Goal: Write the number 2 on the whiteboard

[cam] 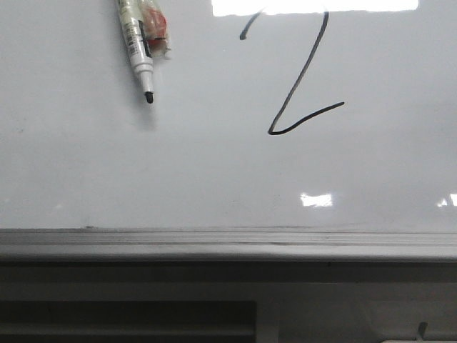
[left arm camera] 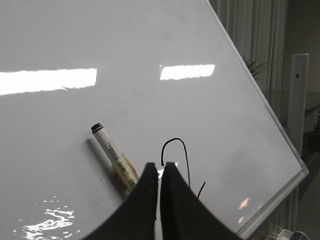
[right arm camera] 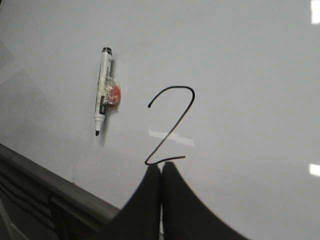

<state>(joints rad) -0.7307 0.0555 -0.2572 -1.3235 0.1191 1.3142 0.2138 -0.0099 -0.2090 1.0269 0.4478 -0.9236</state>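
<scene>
Left pincer [left arm camera: 159, 172] showing two matte black fingers [left arm camera: 142, 200], curved, tapering to narrow tips. Right pincer [right arm camera: 161, 170] looking identical: smooth black fingers [right arm camera: 180, 205], no markings, screws or cables showing.

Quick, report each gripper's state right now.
Left gripper: slightly open, holding nothing; the marker pen lies apart on the whiteboard.
Right gripper: shut, holding nothing, just below the number 2.

The number 2 [right arm camera: 170, 125] is drawn in black on the whiteboard [right arm camera: 240, 65]. A marker pen [right arm camera: 103, 90] lies beside it. The right gripper's [right arm camera: 161, 172] fingers [right arm camera: 150, 195] are pressed together, just under the 2's base.
</scene>
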